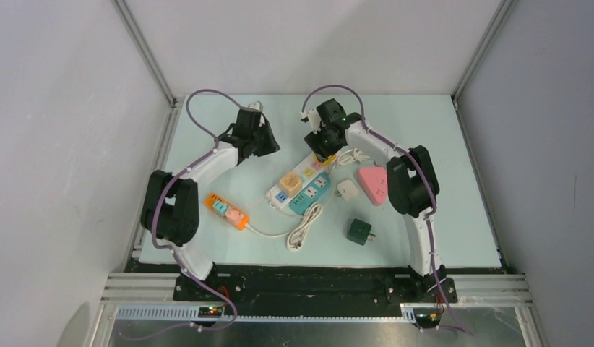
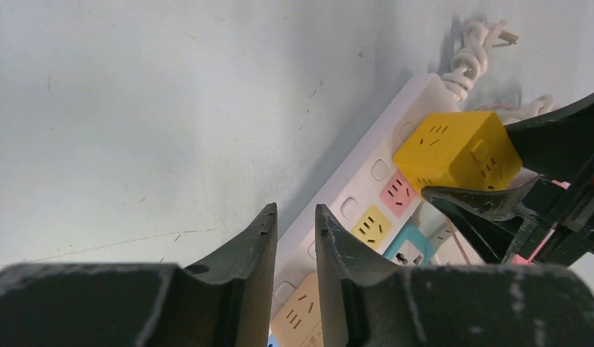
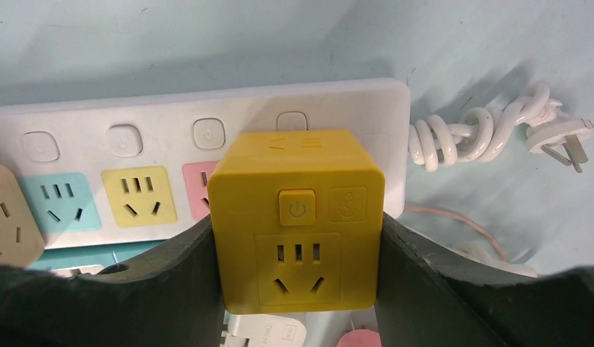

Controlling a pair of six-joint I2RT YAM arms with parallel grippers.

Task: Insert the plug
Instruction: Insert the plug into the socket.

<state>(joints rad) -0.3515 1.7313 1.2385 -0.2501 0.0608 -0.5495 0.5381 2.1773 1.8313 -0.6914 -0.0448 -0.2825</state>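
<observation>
Two dark fingers (image 3: pixel 171 282) of the right gripper (image 3: pixel 298 249) clamp a yellow cube plug (image 3: pixel 297 181) by its sides, over the far end of a white power strip (image 3: pixel 135 116). The cube's underside and prongs are hidden, so whether it touches the strip I cannot tell; it looks slightly tilted and perhaps just above. The left gripper (image 2: pixel 294 217) hangs near the strip's edge, its fingers drawn to a narrow gap with nothing in it. One tan cube (image 1: pixel 290 182) sits on the white strip. Beside it lies a teal strip (image 1: pixel 311 194), and an orange strip (image 1: pixel 226 210) lies apart to the left: three strips in all. One pink adapter (image 1: pixel 372 182), one small white adapter (image 1: pixel 347 190) and one dark green cube (image 1: pixel 360 231) rest loose on the pale tabletop (image 1: pixel 438 144), with two coiled white cords (image 1: pixel 303 228). Grey walls and metal posts enclose it.
</observation>
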